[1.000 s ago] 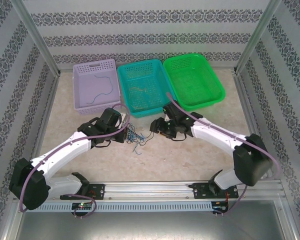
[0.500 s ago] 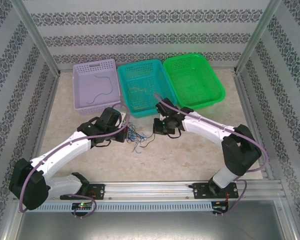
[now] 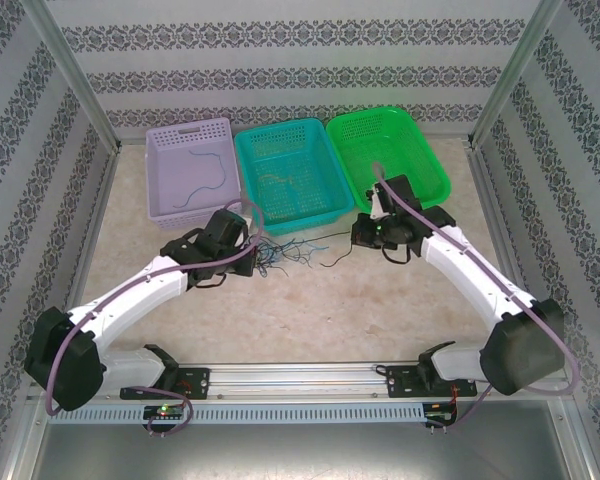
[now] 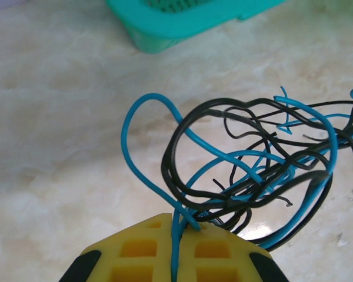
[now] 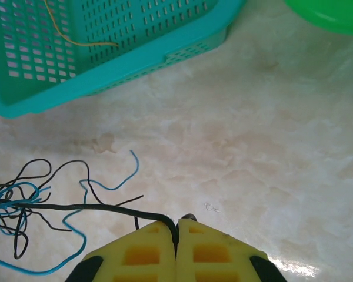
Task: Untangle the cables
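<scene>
The left gripper [image 4: 174, 230] is clamped tight, its yellow pads [image 4: 135, 252] pinching a blue wire at the root of the cables [image 4: 253, 170]. Beyond that pinch the wires fan out in loose, springy loops. One blue loop arches high to the left, black loops cross over it, and thinner strands trail off to the right, all hair-thin and knotted through one another above the pale marbled table [image 4: 59, 129]. In the top view this bundle [image 3: 280, 250] sits just beside the left gripper [image 3: 248, 243], close in front of the teal basket [image 3: 244, 170]. The right gripper [image 5: 176, 228] is likewise closed, its pads [image 5: 141, 255] nipping a single black cable [image 5: 94, 207]. That cable runs nearly straight leftward into the knot of blue and black wires [image 5: 15, 205]. From above, the right gripper [image 3: 362, 237] stands well apart from the left one, in front of the green basket [image 3: 436, 172], with the black cable [image 3: 330, 262] spanning the gap between the two. A yellowish-green wire [image 5: 76, 41] lies inside the teal basket [image 5: 106, 76]. A lone blue wire [image 3: 205, 180] curls on the floor of the lavender basket [image 3: 158, 150].
</scene>
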Robot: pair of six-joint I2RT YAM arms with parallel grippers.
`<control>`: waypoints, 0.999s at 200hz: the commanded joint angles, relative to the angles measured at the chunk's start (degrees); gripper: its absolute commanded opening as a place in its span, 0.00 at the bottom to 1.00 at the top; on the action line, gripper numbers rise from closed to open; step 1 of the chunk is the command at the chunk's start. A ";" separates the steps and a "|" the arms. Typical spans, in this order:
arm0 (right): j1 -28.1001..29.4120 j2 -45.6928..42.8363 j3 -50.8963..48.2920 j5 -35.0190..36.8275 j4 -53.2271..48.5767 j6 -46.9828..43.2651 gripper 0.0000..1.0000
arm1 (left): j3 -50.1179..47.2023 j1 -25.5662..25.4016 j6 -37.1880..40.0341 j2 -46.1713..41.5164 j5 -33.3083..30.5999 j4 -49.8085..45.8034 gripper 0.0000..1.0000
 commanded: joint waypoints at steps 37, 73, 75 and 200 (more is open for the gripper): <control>-5.11 -0.61 0.82 5.26 -4.40 -3.12 0.00 | -0.01 3.96 -3.06 3.83 -6.22 -10.15 0.02; 2.67 4.01 0.16 -0.15 -1.25 0.39 0.00 | 1.00 3.93 -4.66 6.84 -4.63 -10.49 0.17; 3.12 4.39 0.15 -0.26 -1.17 0.62 0.00 | 1.06 3.94 -4.78 7.06 -4.77 -10.67 0.17; 7.17 8.13 -1.84 0.51 1.52 4.47 0.00 | -3.68 0.03 -45.56 3.44 8.01 1.86 0.65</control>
